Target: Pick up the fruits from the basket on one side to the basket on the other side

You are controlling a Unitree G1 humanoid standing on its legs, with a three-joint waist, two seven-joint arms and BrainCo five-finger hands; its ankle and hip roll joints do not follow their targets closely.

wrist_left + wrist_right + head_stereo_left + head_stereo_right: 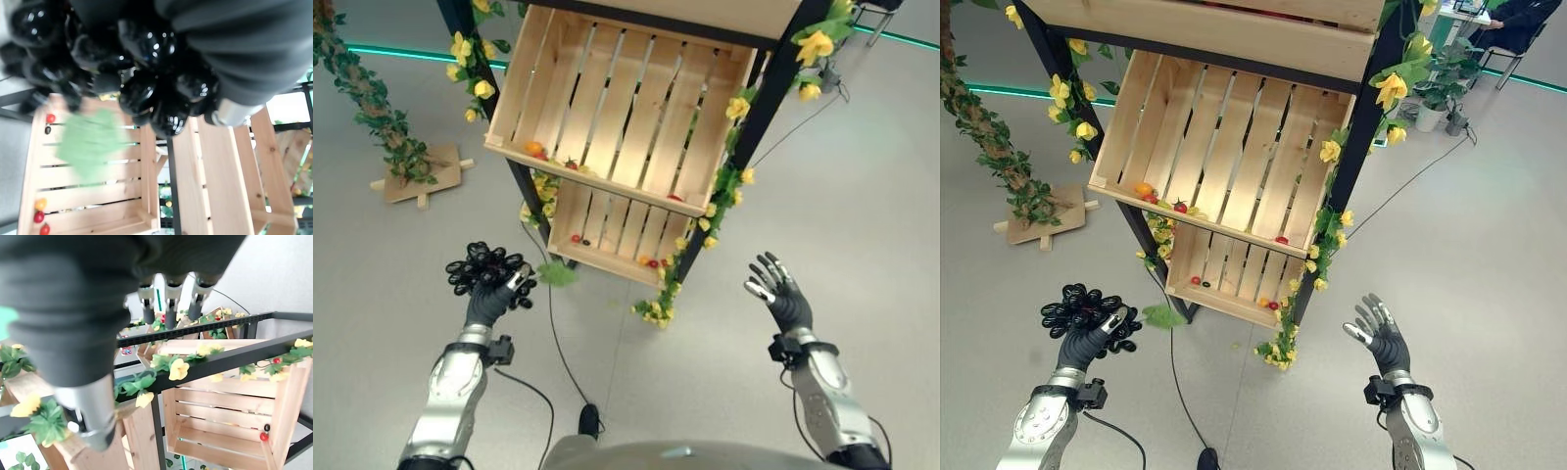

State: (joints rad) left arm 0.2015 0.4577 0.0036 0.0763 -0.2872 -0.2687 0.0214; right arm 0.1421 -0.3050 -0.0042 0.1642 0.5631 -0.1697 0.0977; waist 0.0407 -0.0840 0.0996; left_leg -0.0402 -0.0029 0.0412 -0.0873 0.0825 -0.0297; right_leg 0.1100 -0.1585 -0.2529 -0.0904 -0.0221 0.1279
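Note:
My left hand (pixel 491 302) is shut on a bunch of black grapes (pixel 480 264) with a green leaf (pixel 556 274), held up in front of the shelf's lower left. The grapes (pixel 146 93) press against the palm in the left wrist view. Three slatted wooden crates tilt toward me in a black frame. The middle crate (pixel 607 108) holds an orange fruit (pixel 534 148) and small red fruits (pixel 571 164) along its front lip. The lower crate (pixel 617 230) holds small red and dark fruits (pixel 652 262). My right hand (pixel 785 294) is raised open at the right, its fingers (pixel 168 303) straight.
Black frame posts (pixel 759 98) wrapped in yellow flowers and leaves flank the crates. A leafy vine on a wooden base (pixel 421 176) stands at the left. Potted plants (pixel 1440 88) and a seated person (pixel 1518 15) are far right at the back. Grey floor surrounds the shelf.

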